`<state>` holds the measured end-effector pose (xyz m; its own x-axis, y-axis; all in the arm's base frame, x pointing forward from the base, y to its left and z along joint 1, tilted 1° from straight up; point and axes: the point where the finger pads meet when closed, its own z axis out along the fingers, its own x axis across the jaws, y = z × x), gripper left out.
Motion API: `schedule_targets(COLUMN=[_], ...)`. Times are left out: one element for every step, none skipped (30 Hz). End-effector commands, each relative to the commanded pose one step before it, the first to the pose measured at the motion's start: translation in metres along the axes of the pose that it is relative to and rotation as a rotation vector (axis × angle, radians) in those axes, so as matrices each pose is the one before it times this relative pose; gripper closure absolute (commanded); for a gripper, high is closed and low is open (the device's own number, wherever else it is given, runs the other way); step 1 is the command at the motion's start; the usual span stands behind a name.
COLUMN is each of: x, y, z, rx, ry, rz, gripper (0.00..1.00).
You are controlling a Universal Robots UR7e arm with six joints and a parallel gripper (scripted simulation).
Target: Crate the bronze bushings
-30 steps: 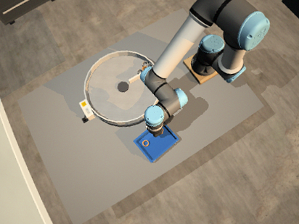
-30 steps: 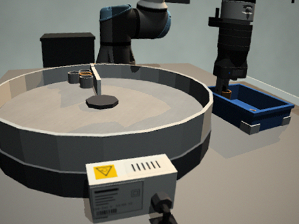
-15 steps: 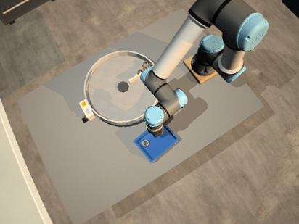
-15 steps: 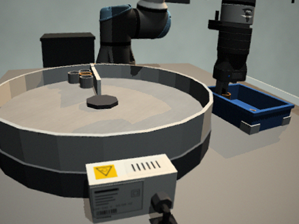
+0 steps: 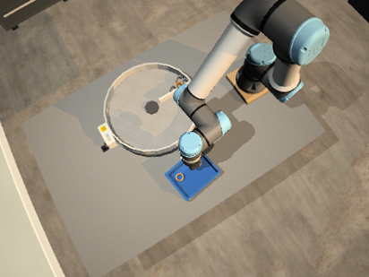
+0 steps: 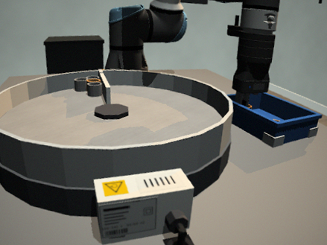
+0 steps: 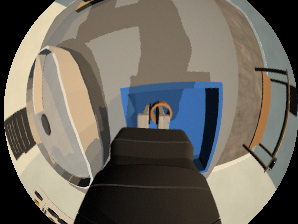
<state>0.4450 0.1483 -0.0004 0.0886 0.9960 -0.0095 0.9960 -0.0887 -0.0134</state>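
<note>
My gripper (image 6: 245,102) (image 7: 153,110) is shut on a bronze bushing (image 6: 250,106) (image 7: 161,103), low inside the blue crate (image 5: 201,180) (image 6: 253,124) (image 7: 192,135). Whether this bushing touches the crate floor is hidden. Another bronze bushing (image 5: 176,178) (image 6: 277,120) lies in the crate, apart from the gripper. On the turning table (image 5: 131,90) (image 6: 51,120) (image 7: 65,115), a bronze bushing (image 6: 93,81) stands among steel bushings (image 6: 80,84) (image 6: 93,90) beside the divider. The arm partly covers that group in the top view.
A pale divider (image 5: 168,97) (image 6: 106,88) and dark hub (image 5: 152,107) (image 6: 111,111) are on the turning table, inside its raised wall. A drive box (image 5: 107,135) (image 6: 145,189) stands outside the wall. The crate is close beside the turning table.
</note>
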Motion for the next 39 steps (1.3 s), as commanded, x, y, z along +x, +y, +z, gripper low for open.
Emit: schedule_targets(x=[0.00007, 0.00000, 0.00000, 0.00000, 0.00000, 0.00000, 0.00000, 0.00000, 0.00000, 0.00000, 0.00000, 0.00000, 0.00000, 0.00000, 0.00000, 0.00000, 0.00000, 0.00000, 0.00000, 0.00000, 0.00000, 0.00000, 0.00000, 0.00000, 0.00000, 0.00000, 0.00000, 0.00000, 0.00000, 0.00000, 0.00000, 0.00000, 0.00000, 0.00000, 0.00000, 0.00000, 0.00000, 0.00000, 0.00000], y=[0.00045, 0.00000, 0.00000, 0.00000, 0.00000, 0.00000, 0.00000, 0.00000, 0.00000, 0.00000, 0.00000, 0.00000, 0.00000, 0.00000, 0.00000, 0.00000, 0.00000, -0.00002, 0.00000, 0.00000, 0.00000, 0.00000, 0.00000, 0.00000, 0.00000, 0.00000, 0.00000, 0.00000, 0.00000, 0.00000, 0.00000, 0.00000, 0.00000, 0.00000, 0.00000, 0.00000, 0.00000, 0.00000, 0.00000], z=[0.00013, 0.00063, 0.00063, 0.00063, 0.00063, 0.00000, 0.00000, 0.00000, 0.00000, 0.00000, 0.00000, 0.00000, 0.00000, 0.00000, 0.00000, 0.00000, 0.00000, -0.00002, 0.00000, 0.00000, 0.00000, 0.00000, 0.00000, 0.00000, 0.00000, 0.00000, 0.00000, 0.00000, 0.00000, 0.00000, 0.00000, 0.00000, 0.00000, 0.00000, 0.00000, 0.00000, 0.00000, 0.00000, 0.00000], rx=[-0.00179, -0.00023, -0.00023, -0.00023, -0.00023, 0.00000, 0.00000, 0.00000, 0.00000, 0.00000, 0.00000, 0.00000, 0.00000, 0.00000, 0.00000, 0.00000, 0.00000, 0.00009, 0.00000, 0.00000, 0.00000, 0.00000, 0.00000, 0.00000, 0.00000, 0.00000, 0.00000, 0.00000, 0.00000, 0.00000, 0.00000, 0.00000, 0.00000, 0.00000, 0.00000, 0.00000, 0.00000, 0.00000, 0.00000], ry=[0.00031, 0.00003, 0.00003, 0.00003, 0.00003, 0.00000, 0.00000, 0.00000, 0.00000, 0.00000, 0.00000, 0.00000, 0.00000, 0.00000, 0.00000, 0.00000, 0.00000, -0.00001, 0.00000, 0.00000, 0.00000, 0.00000, 0.00000, 0.00000, 0.00000, 0.00000, 0.00000, 0.00000, 0.00000, 0.00000, 0.00000, 0.00000, 0.00000, 0.00000, 0.00000, 0.00000, 0.00000, 0.00000, 0.00000], rz=[0.00000, -0.00001, -0.00001, -0.00001, -0.00001, 0.00000, 0.00000, 0.00000, 0.00000, 0.00000, 0.00000, 0.00000, 0.00000, 0.00000, 0.00000, 0.00000, 0.00000, 0.00000, 0.00000, 0.00000, 0.00000, 0.00000, 0.00000, 0.00000, 0.00000, 0.00000, 0.00000, 0.00000, 0.00000, 0.00000, 0.00000, 0.00000, 0.00000, 0.00000, 0.00000, 0.00000, 0.00000, 0.00000, 0.00000], gripper=[1.00, 1.00, 1.00, 1.00, 1.00, 1.00, 1.00, 1.00, 1.00, 1.00, 1.00, 1.00, 1.00, 1.00, 1.00, 1.00, 1.00, 0.58, 0.58, 0.58, 0.58, 0.58, 0.58, 0.58, 0.58, 0.58, 0.58, 0.58, 0.58, 0.58, 0.58, 0.58, 0.58, 0.58, 0.58, 0.58, 0.58, 0.58, 0.58])
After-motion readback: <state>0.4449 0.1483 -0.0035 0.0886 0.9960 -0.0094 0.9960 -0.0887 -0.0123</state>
